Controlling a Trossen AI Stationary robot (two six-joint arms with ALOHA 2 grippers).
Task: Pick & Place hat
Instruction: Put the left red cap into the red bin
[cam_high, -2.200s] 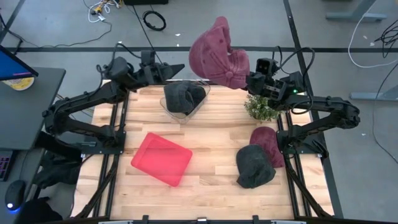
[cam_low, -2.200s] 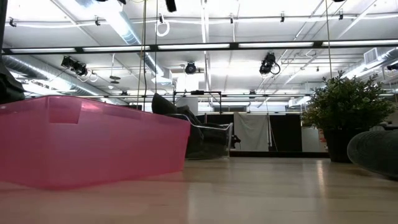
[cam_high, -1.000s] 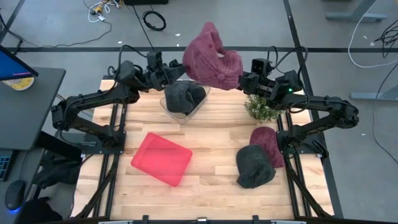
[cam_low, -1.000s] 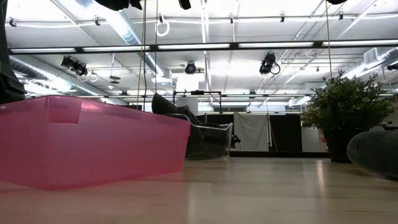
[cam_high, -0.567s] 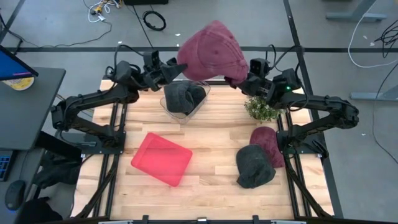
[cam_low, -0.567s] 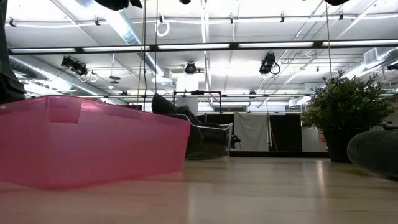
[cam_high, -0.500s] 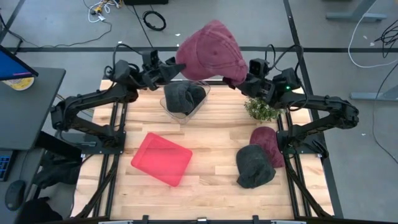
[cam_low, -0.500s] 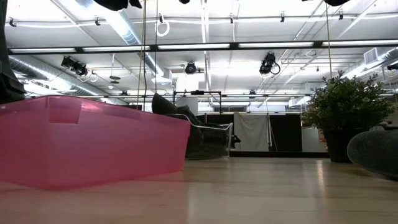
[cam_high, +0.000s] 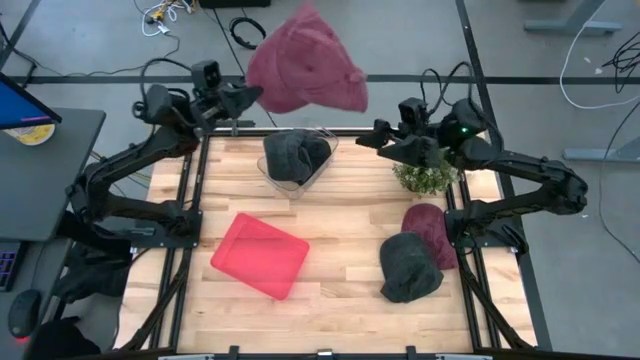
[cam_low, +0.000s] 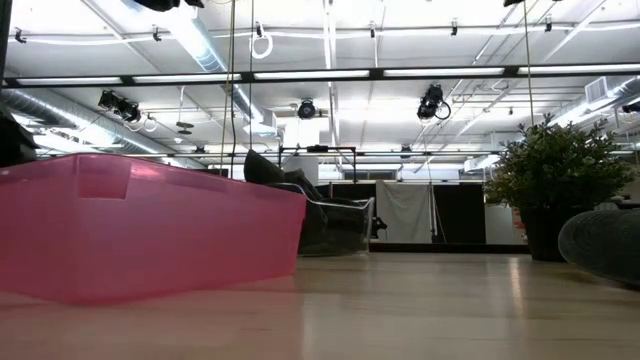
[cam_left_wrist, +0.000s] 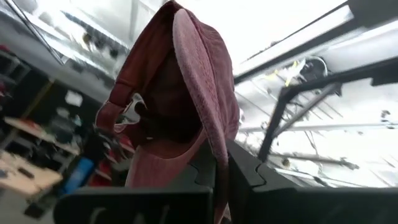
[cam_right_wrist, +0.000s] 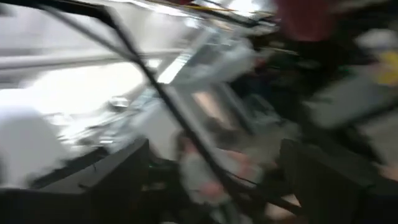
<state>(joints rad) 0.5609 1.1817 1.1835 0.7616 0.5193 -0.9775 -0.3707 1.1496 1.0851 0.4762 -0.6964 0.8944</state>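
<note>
High view: soft maroon fabric cap (cam_high: 305, 62), crumpled and domed, hangs above the pale wooden surface's (cam_high: 330, 250) far edge, pinched in the left tool (cam_high: 250, 95). Right tool (cam_high: 372, 137) gapes wide, empty, beside the leafy green plant (cam_high: 422, 176).

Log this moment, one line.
phase: handover done | left claw: shut on red hat, raised | right claw: open, clear of hat
</note>
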